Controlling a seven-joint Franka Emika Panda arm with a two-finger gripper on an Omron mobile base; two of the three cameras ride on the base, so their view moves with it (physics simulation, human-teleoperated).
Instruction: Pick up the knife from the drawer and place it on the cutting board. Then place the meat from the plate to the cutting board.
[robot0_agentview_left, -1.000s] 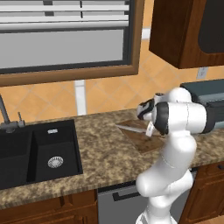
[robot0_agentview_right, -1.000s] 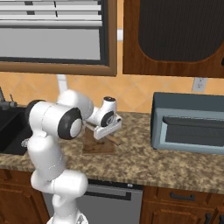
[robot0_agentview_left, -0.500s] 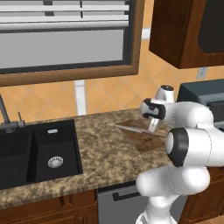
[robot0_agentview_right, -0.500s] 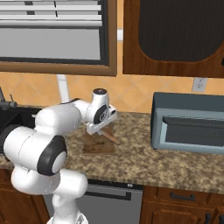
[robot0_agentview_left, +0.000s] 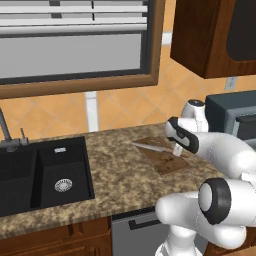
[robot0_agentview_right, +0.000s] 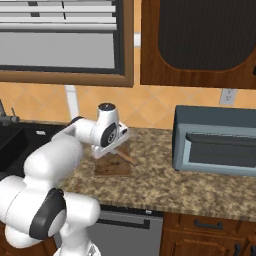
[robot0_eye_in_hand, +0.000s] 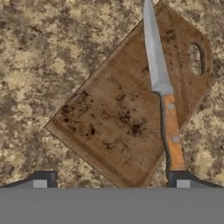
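Open granite counter between the black sink and the cutting board, bare board wood beside the knife lying on it, the grey toaster oven off to the right of the board.

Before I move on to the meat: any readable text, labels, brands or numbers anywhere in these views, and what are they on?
None can be read.
Knife and cutting board: plain, no markings.
Toaster oven: no legible brand or numbers on its front.
Wall outlet: no text visible.
Sink: no label visible.
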